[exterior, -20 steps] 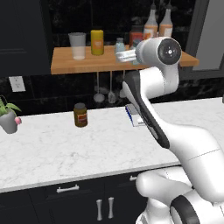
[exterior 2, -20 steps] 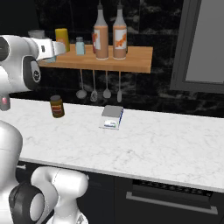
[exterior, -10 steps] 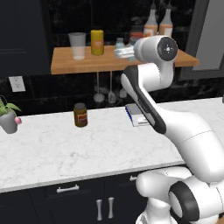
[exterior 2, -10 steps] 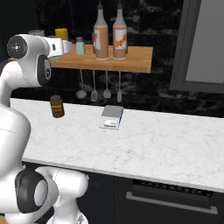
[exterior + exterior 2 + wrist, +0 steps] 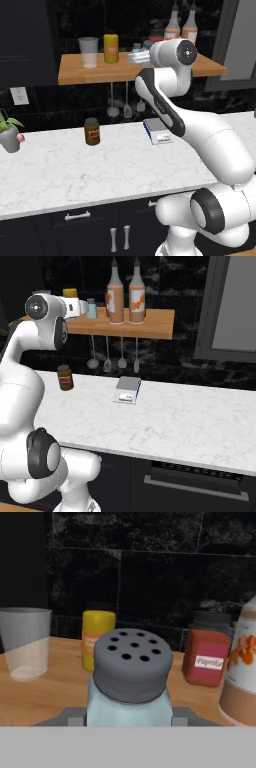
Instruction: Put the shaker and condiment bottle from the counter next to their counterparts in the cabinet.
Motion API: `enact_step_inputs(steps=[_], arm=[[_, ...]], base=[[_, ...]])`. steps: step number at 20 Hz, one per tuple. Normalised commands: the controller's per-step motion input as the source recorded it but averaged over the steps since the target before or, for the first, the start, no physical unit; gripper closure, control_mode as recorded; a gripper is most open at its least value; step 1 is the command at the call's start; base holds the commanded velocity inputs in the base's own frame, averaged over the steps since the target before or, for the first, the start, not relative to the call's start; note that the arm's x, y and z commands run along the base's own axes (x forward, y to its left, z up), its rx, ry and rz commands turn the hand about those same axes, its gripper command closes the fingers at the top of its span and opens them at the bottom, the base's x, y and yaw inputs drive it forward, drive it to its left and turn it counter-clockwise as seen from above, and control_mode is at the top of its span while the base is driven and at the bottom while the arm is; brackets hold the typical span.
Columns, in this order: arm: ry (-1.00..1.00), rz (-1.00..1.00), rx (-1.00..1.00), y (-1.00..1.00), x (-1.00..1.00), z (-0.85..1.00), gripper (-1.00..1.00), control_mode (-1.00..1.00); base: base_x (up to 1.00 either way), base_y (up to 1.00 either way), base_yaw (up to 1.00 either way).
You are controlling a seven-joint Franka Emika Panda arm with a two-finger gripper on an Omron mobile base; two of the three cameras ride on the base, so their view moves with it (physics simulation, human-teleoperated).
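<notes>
Your pincer (image 5: 129,719) is clamped narrow on the shaker (image 5: 129,684); in the hand view the pale-blue body sits between the two grey fingers (image 5: 67,716), its grey perforated cap tilted toward you. In the left base view you see the pincer (image 5: 134,58) held out level from the wrist, over the wooden cabinet (image 5: 90,75) plank, and in the right base view the other shaker (image 5: 92,308) stands upright past the pincer's (image 5: 88,309) tip. You cannot tell from these views whether the held shaker's base touches the plank or hangs just above it.

Beyond the pincer in the hand view: a clear cup (image 5: 25,642) far to the left, a yellow canister (image 5: 97,639) just behind the shaker's cap on the left, a red paprika jar (image 5: 208,654) behind on the right, and the edge of an orange-brown bottle (image 5: 241,672) close on the right. In the right base view the two condiment bottles (image 5: 116,296) stand side by side on the plank, just beyond the other shaker.

Well below the pincer, on the counter (image 5: 75,172), sit a brown dark-lidded jar (image 5: 91,131) and a small white box (image 5: 158,131). A potted plant (image 5: 10,135) stands at the counter's far left edge.
</notes>
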Motion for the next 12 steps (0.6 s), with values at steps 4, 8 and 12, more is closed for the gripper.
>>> enact_step_inputs(steps=[4, 8, 12], arm=[[0.00, 0.06, 0.00, 0.00, 0.38, -0.10, 1.00, -1.00], [0.00, 0.03, 0.00, 0.01, 0.27, -0.08, 1.00, -1.00], [0.00, 0.01, 0.00, 0.02, 0.18, 0.00, 1.00, -1.00]], base=[[0.00, 0.00, 0.00], [0.00, 0.00, 0.00], [0.00, 0.00, 0.00]])
